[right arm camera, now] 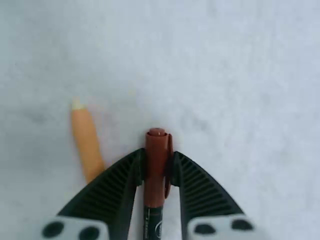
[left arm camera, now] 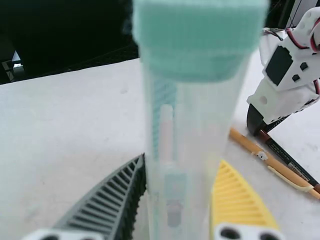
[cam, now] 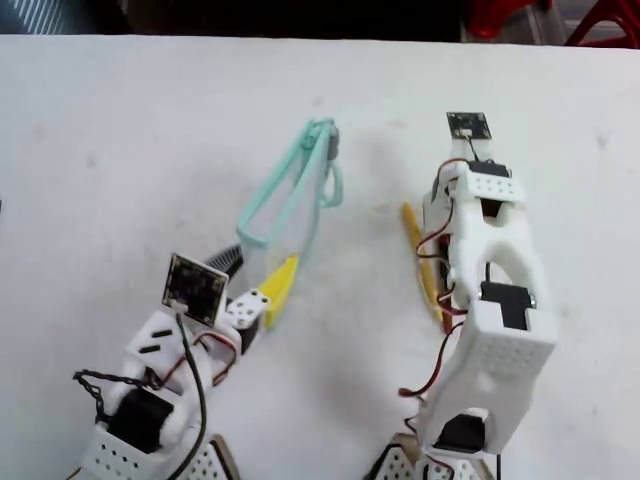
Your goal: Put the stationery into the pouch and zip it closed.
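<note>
The clear pouch (cam: 290,190) with teal trim is held up in my left gripper, its teal zip edge (left arm camera: 200,35) looming close in the left wrist view. My left gripper (cam: 262,285) is shut on the pouch's near end, grey and yellow fingers (left arm camera: 235,200) on either side of it. A white item (left arm camera: 166,130) shows through the plastic inside. My right gripper (right arm camera: 157,155) is shut on a brown-capped pen (right arm camera: 156,165) down at the table. An orange pencil (right arm camera: 86,142) lies beside that pen, and it shows next to the right arm (cam: 412,232).
The right arm's white body (cam: 490,300) stands to the right of the pouch, with a small camera board (cam: 468,125) beyond it. The white table (cam: 120,150) stretches to the left and back. Its far edge meets a dark background.
</note>
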Controlling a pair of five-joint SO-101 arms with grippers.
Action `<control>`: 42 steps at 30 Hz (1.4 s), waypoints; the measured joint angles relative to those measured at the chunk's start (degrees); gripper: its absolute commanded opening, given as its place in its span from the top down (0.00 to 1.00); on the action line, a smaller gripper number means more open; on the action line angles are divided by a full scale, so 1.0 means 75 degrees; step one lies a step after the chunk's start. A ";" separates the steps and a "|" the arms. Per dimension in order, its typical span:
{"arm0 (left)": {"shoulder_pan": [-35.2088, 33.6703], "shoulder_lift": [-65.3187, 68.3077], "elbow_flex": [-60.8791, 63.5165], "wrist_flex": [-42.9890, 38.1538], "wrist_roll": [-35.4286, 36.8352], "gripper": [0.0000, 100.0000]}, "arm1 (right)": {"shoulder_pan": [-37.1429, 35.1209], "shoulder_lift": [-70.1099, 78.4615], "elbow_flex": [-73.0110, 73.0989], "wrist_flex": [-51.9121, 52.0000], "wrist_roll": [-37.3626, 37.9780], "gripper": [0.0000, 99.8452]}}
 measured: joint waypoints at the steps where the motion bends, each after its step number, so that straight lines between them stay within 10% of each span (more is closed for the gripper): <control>1: 0.0000 0.0000 0.0000 0.0000 0.0000 0.79 | 0.0000 0.0000 0.0000 0.0000 0.0000 0.98; 19: 0.0000 0.0000 0.0000 0.0000 0.0000 0.79 | 0.0246 -0.0234 0.0316 -0.0105 0.0012 0.98; 42: 0.0000 0.0000 0.0012 0.0000 0.0000 0.79 | -0.0035 -0.7010 0.7361 -0.4618 0.0023 0.98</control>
